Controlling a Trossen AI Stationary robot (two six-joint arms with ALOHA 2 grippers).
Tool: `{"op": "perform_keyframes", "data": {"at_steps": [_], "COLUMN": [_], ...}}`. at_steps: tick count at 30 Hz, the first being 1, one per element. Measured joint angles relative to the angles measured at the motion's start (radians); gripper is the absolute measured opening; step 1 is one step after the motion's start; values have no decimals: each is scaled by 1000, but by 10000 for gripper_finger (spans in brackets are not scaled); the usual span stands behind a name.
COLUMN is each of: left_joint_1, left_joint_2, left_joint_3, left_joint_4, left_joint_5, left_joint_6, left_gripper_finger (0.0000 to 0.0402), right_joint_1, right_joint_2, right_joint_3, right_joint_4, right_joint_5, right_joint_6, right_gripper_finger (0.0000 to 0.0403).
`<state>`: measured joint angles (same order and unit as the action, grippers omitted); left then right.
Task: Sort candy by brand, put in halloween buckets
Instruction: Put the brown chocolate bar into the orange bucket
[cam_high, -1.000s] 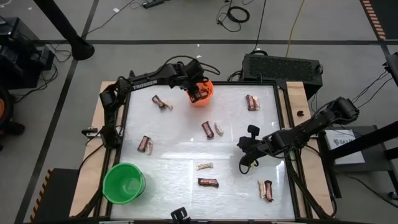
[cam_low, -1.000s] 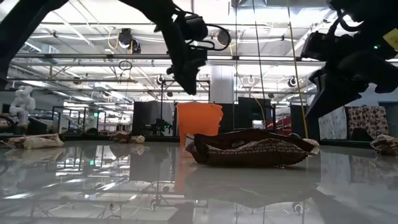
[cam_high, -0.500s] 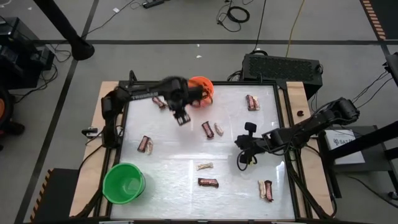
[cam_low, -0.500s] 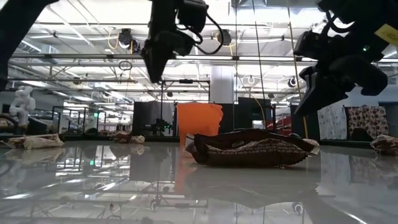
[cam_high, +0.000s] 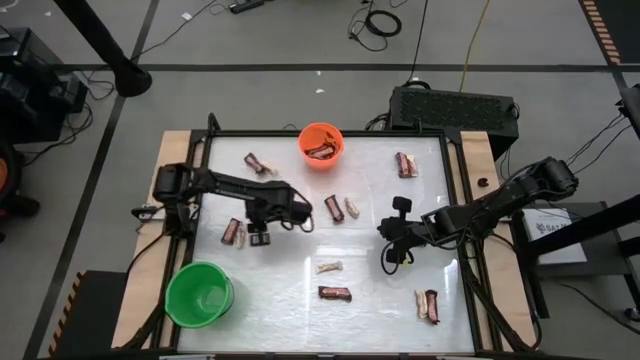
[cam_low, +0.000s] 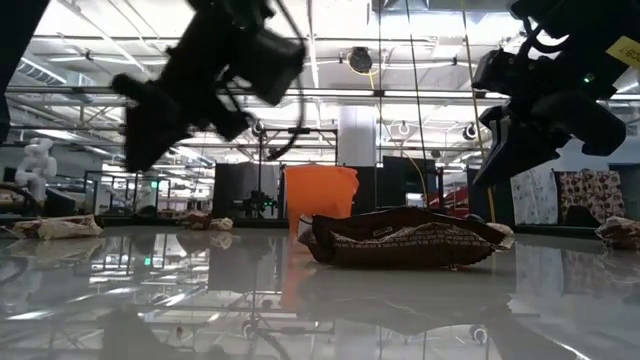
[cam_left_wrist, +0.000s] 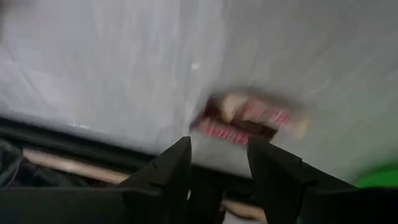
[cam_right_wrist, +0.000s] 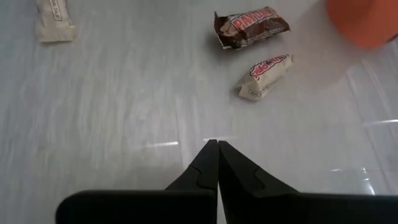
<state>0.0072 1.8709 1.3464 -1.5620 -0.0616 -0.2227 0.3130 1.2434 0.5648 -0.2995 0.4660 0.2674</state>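
Candy lies scattered on the white table: dark pieces (cam_high: 334, 294), (cam_high: 334, 207), (cam_high: 405, 164) and pale ones (cam_high: 329, 267), (cam_high: 351, 207). The orange bucket (cam_high: 321, 145) stands at the far edge with a dark piece (cam_high: 319, 151) inside. The green bucket (cam_high: 200, 293) stands at the near left corner. My left gripper (cam_high: 258, 238) hovers open, tipped down, just right of a dark-and-pale piece (cam_high: 233, 232), which shows beyond its fingers (cam_left_wrist: 249, 118) in the left wrist view. My right gripper (cam_high: 391, 262) hangs shut above bare table right of centre (cam_right_wrist: 214, 149).
More candy lies at the far left (cam_high: 258, 163) and near right (cam_high: 428, 305). A dark wrapper (cam_low: 405, 240) lies close before the low camera, the orange bucket (cam_low: 320, 195) behind it. A raised black frame (cam_high: 200, 215) rims the table.
My left gripper has swung away from above the orange bucket toward the table's near left, sinking and tipping further downward, and now hangs beside the candy at the left. A dark piece now shows in the orange bucket. My right gripper has stayed in place.
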Motion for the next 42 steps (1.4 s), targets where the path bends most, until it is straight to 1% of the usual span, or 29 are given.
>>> {"op": "perform_keyframes", "data": {"at_steps": [4, 6, 8, 14, 17, 26, 31, 35, 38, 42], "left_joint_1": [8, 18, 33, 57, 62, 61, 70, 85, 97, 106], "left_joint_2": [-67, -98, -128, -152, -152, -152, -152, -152, -152, -152], "left_joint_3": [-127, -172, -215, -300, -337, -352, -360, -399, -425, -426], "left_joint_4": [89, 132, 160, 225, 284, 311, 335, 386, 394, 411], "left_joint_5": [1, -1, -25, -28, -28, -43, -17, 7, 8, 8], "left_joint_6": [16, 19, 19, 20, 24, 27, 41, 48, 48, 48], "left_gripper_finger": [164, 164, 164, 164, 164, 164, 164, 164, 164, 159], "right_joint_1": [0, 0, 0, 0, 0, 0, 0, 0, 0, 0], "right_joint_2": [0, 0, 0, 0, 0, 0, 0, 0, 0, 0], "right_joint_3": [0, 0, 0, 0, 0, 0, 0, 0, 0, 0], "right_joint_4": [26, 49, 57, 64, 65, 64, 64, 64, 64, 64], "right_joint_5": [0, 0, 0, 0, 0, -29, -30, -30, -30, -28], "right_joint_6": [-24, -37, -48, -46, -39, -17, 6, 8, 8, 3], "right_gripper_finger": [0, 0, 0, 0, 0, 0, 0, 0, 0, 0]}}
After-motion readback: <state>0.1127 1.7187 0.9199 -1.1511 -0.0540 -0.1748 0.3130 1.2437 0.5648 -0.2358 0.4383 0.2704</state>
